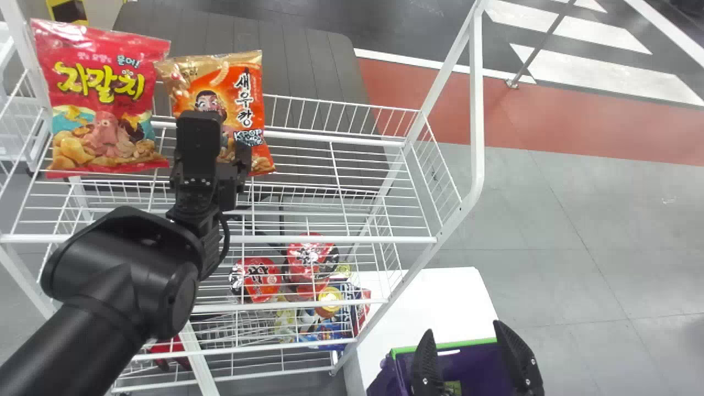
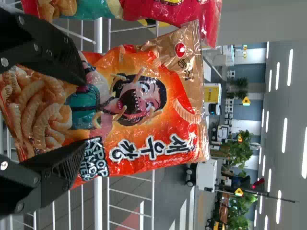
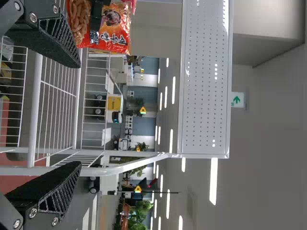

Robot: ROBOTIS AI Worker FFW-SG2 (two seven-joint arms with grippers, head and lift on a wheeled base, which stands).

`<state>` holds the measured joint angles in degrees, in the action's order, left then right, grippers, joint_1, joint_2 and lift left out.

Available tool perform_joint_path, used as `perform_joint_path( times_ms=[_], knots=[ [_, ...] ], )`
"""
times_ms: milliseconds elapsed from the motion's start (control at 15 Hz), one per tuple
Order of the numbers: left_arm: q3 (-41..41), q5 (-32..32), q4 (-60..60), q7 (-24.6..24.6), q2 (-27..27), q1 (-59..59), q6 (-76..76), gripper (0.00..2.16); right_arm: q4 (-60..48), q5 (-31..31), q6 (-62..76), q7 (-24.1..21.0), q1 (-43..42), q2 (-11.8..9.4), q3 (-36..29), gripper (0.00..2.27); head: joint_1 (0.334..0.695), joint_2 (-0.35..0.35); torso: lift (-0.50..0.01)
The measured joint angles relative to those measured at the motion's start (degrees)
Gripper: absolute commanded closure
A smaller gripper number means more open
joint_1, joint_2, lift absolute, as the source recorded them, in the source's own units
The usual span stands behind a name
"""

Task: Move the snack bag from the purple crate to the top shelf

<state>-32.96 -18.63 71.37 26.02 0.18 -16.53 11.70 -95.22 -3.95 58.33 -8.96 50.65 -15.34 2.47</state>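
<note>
Left hand point(image 2: 85, 111), apparently released, fronting one orange snack bag point(image 2: 158, 139) at the top shelf point(image 1: 330, 240), which a snagging finger could topple; right hand point(image 3: 79, 114), spread.

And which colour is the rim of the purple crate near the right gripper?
The crate has a green rim, seen best in the head view.

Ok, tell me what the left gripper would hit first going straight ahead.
Most likely the orange snack bag, straight ahead of the left gripper; how much gap remains, if any, I can't tell.
</note>
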Motion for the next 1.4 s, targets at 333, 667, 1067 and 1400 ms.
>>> perform_joint_path(
  times_ms=[333, 667, 1067, 1400],
  knots=[
    [-0.9, 2.0, 0.3, 0.4, 0.0, 0.7, 0.4, 0.73, 0.7, 0.0, 1.8, 0.0, -0.3, -0.1, 0.4, 0.09, 0.695, -0.335, 0.003],
    [-1.0, 5.4, 1.3, 1.1, 0.0, 2.5, -0.7, 1.35, 1.3, 0.0, 3.2, 0.0, -0.7, -0.1, 0.8, 0.09, 0.695, -0.334, 0.003],
    [-1.1, 7.6, 4.3, 0.8, 0.0, 4.5, -0.8, 1.39, 2.0, 0.0, 4.9, 0.0, -0.9, -0.1, 1.1, 0.09, 0.695, -0.348, 0.003],
    [-1.3, 11.8, 5.9, -0.1, 0.0, 5.9, -1.6, 1.39, 2.4, 0.3, 6.1, 0.0, -1.0, 0.0, 1.3, 0.09, 0.695, -0.350, 0.003]
  ],
)
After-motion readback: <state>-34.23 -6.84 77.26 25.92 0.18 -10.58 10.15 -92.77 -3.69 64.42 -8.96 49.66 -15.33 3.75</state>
